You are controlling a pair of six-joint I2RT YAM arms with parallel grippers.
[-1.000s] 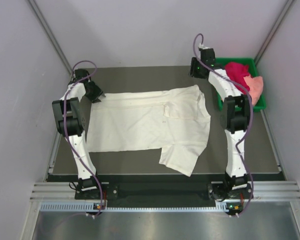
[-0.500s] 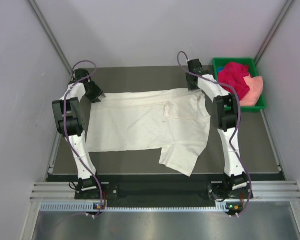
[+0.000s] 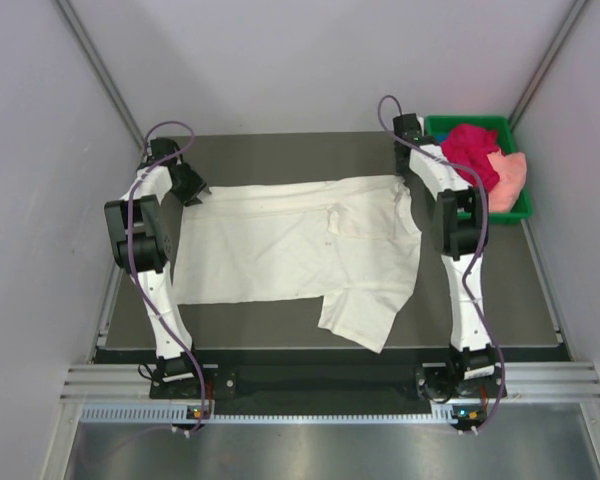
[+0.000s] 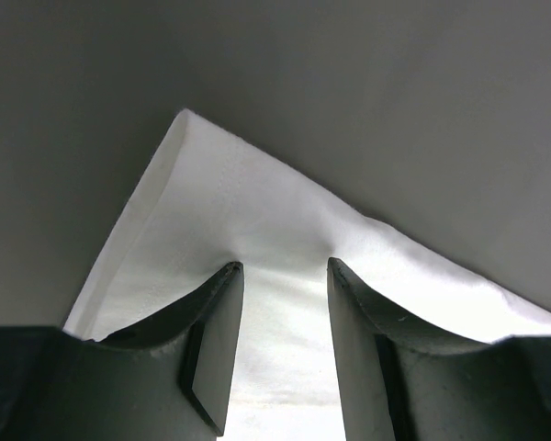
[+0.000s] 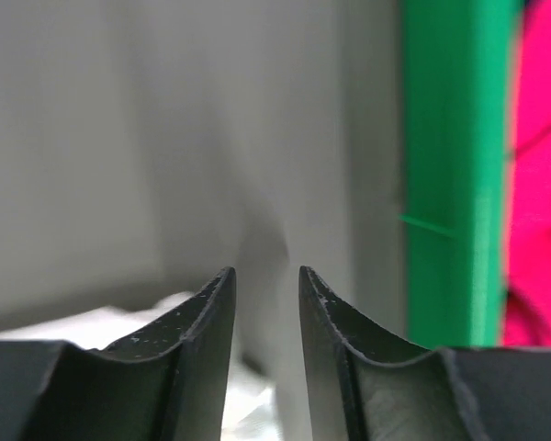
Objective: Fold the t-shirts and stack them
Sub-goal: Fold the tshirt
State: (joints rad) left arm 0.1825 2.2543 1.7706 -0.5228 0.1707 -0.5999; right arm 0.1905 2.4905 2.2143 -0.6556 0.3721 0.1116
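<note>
1. The left gripper [image 4: 286,266] has its fingers parted, tips on the far-left corner of the spread cream-white t-shirt [image 3: 290,245].
2. The right gripper [image 5: 267,271] is narrowly parted and empty; its view is blurred.
3. The magenta-red t-shirt [image 3: 470,145] and peach-pink t-shirt [image 3: 510,175] lie bunched in the green tray [image 5: 445,165], partly hidden by the right arm [image 3: 458,215].

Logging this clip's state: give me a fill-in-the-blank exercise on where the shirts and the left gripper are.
The cream-white t-shirt lies spread on the ____. The magenta-red t-shirt sits in a ____ tray. The left gripper sits at a ____ of the spread shirt.
Missing: table; green; corner.
</note>
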